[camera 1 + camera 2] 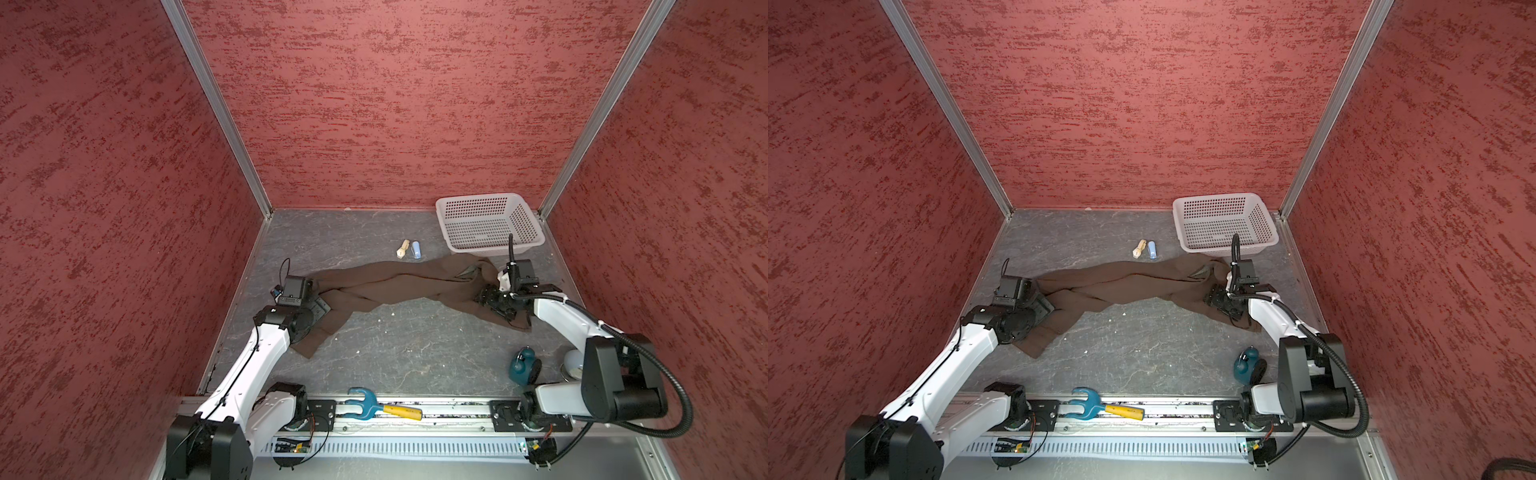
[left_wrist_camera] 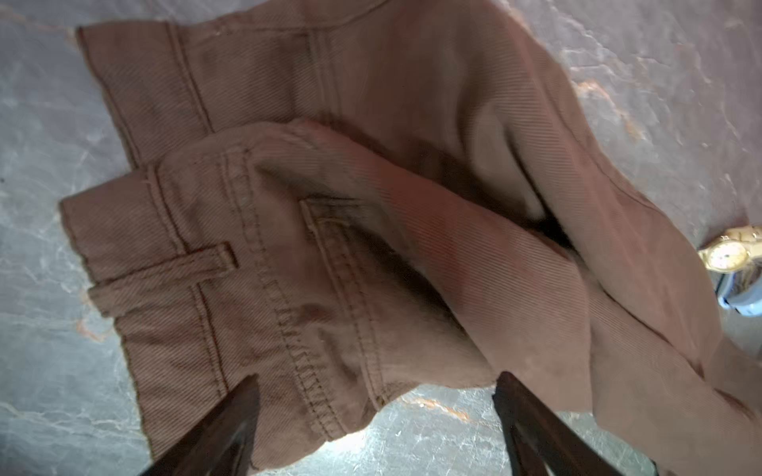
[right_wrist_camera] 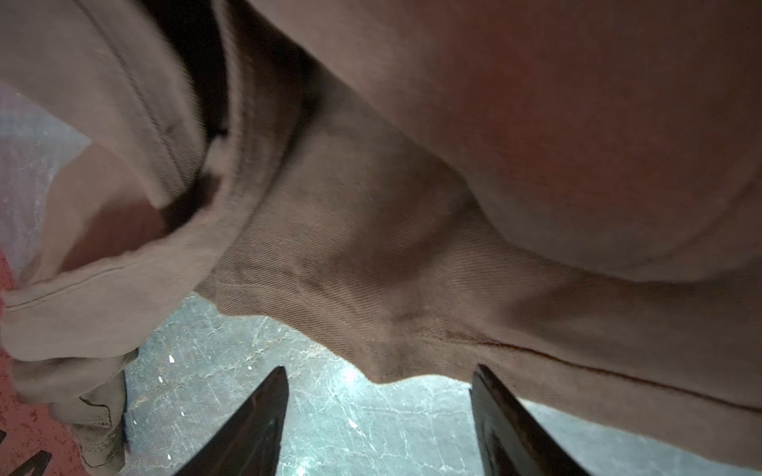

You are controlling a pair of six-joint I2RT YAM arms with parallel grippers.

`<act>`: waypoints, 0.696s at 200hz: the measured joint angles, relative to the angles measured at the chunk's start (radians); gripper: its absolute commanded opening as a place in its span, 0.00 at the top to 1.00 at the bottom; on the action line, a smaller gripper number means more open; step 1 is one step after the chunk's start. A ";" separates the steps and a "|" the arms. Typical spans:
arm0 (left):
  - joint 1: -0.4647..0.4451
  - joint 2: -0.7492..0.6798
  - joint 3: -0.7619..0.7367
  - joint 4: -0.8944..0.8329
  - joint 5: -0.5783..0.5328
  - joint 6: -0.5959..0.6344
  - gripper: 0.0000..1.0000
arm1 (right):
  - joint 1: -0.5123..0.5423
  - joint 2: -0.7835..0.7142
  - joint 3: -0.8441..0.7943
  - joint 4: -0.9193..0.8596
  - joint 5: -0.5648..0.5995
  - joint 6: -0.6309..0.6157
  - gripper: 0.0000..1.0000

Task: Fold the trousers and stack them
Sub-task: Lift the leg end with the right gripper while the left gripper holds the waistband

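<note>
The brown trousers (image 1: 399, 286) lie stretched across the grey table in both top views, their long parts crossing near the left end (image 1: 1096, 291). My left gripper (image 1: 322, 309) sits low at their left end. In the left wrist view it (image 2: 377, 412) stands open, and a stitched edge with a belt loop (image 2: 165, 268) lies partly between the fingers (image 2: 231, 428), not clamped. My right gripper (image 1: 488, 297) is over the right end, in front of the basket. Seen from the right wrist it (image 3: 381, 395) is open over bare table, with the cloth edge (image 3: 412, 371) just beyond the fingertips.
A white mesh basket (image 1: 473, 224) stands at the back right. A gold watch (image 1: 401, 249) and a small blue cylinder (image 1: 416, 250) lie just behind the trousers. A teal object (image 1: 524, 365) stands front right. A blue and yellow tool (image 1: 380, 409) rests on the front rail. Red walls enclose three sides.
</note>
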 measured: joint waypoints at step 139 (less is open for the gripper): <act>0.115 0.106 0.175 -0.017 -0.033 0.060 0.00 | -0.121 0.080 0.148 0.031 0.003 0.012 1.00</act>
